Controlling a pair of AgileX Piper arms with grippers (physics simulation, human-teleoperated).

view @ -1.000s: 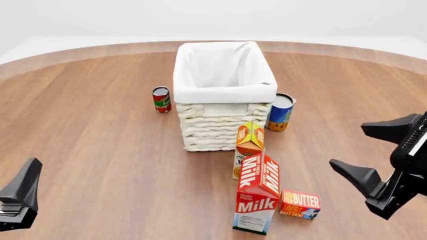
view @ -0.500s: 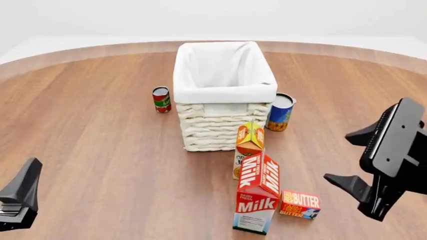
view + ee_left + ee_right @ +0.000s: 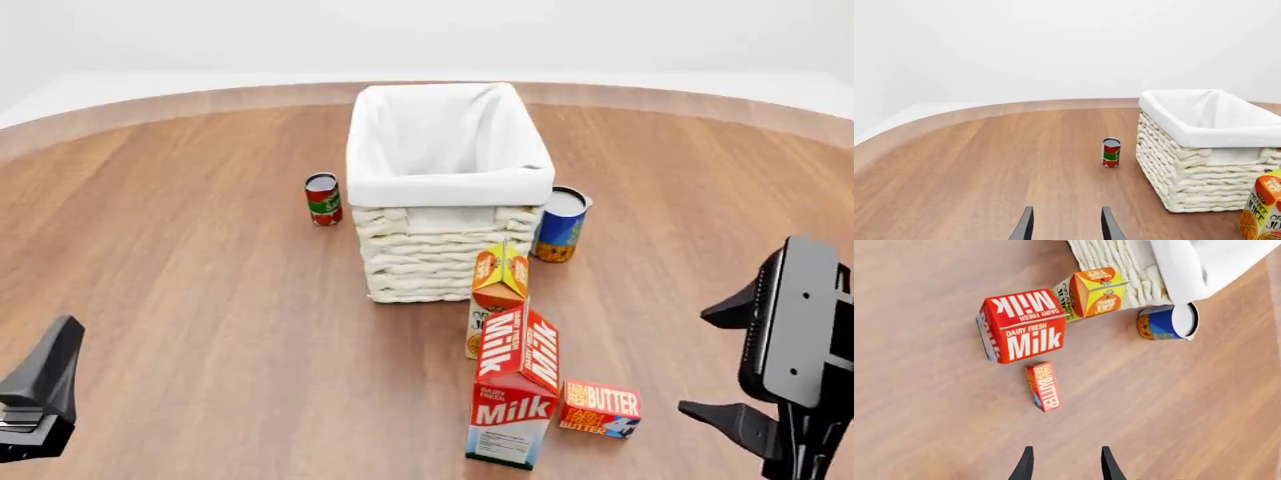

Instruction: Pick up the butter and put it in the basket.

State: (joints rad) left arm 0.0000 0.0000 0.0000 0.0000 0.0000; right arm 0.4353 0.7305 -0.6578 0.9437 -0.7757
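The right gripper [image 3: 750, 370] hangs with fingers spread wide and empty, just right of the butter [image 3: 599, 408]. The butter lies flat on the table [image 3: 187, 260], just right of the milk carton [image 3: 515, 398], near of the basket [image 3: 443, 190]. The left gripper [image 3: 1065, 227] is parted, empty, at the near left.

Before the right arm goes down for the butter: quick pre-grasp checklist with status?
1. Right pincer open, nothing held: ok.
2. Butter in right wrist view, ahead of the fingers: ok.
3. Pincer over the butter: not ok, still short of it.
4. Room beside the butter: cannot tell; milk carton stands close on one side.
5. Basket open on top, nothing seen inside: ok.
6. Left pincer open, far from the butter: ok.
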